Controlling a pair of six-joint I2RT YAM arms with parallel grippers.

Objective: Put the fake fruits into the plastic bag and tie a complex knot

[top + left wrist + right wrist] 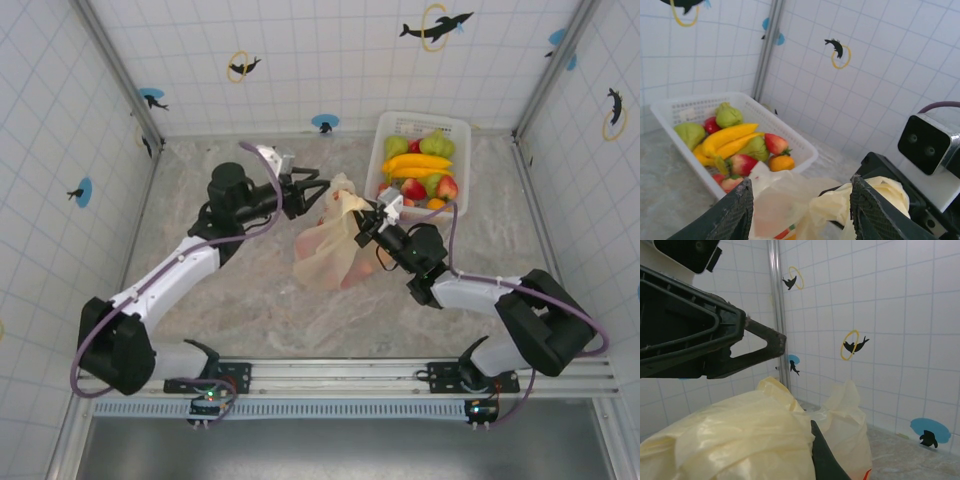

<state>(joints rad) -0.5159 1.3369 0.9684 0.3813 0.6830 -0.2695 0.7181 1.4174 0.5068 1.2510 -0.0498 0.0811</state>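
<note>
With right gripper [370,222] pinching the plastic bag [325,250], bring half-open left gripper [320,192] onto the opposite rim; pull mouth taut.

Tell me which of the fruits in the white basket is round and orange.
The little ball-shaped fruit at the end of the white basket, right beside a red strawberry. The rest are long and yellow, lumpy green, or red.

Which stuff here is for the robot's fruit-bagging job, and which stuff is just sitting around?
For the job:
glossy plastic fake fruits
thin cream-yellow plastic bag
left gripper
right gripper

Just sitting around:
rigid white plastic basket, holding the fruits
dolphin wall stickers
</note>
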